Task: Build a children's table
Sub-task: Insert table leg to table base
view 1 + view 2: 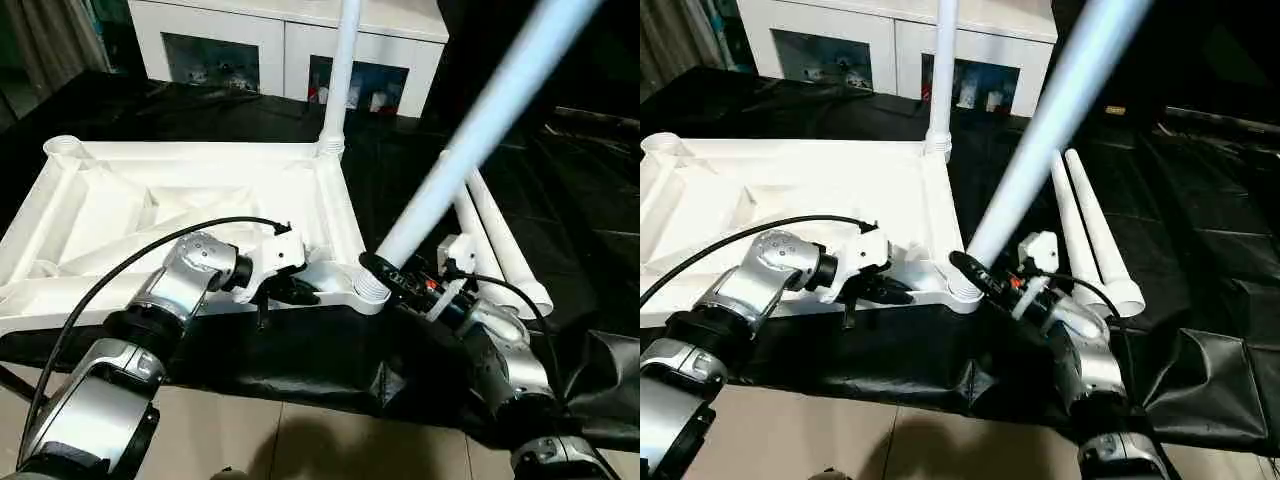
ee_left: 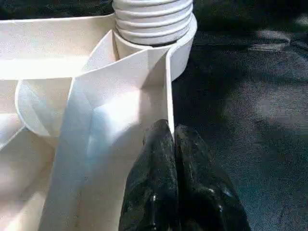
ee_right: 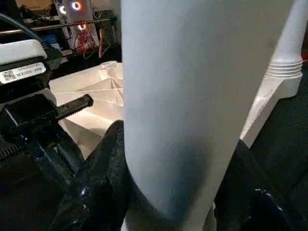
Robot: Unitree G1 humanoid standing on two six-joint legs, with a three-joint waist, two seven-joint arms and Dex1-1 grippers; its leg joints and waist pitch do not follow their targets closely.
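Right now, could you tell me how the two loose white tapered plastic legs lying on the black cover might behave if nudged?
The two loose white tapered plastic legs are round tubes, so they would probably roll. Being hollow, they are likely light. They look stiff.

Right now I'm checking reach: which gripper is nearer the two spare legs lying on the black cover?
Right. The right gripper grips a leg at the corner socket, just beside the spare legs; the left gripper is farther, across that socket.

Black cloth (image 1: 400,170) between tabletop (image 1: 200,190) and two loose legs (image 1: 1090,240) lies open, crossed only by the slanted leg (image 1: 470,140) and my right gripper and arm at the near corner.
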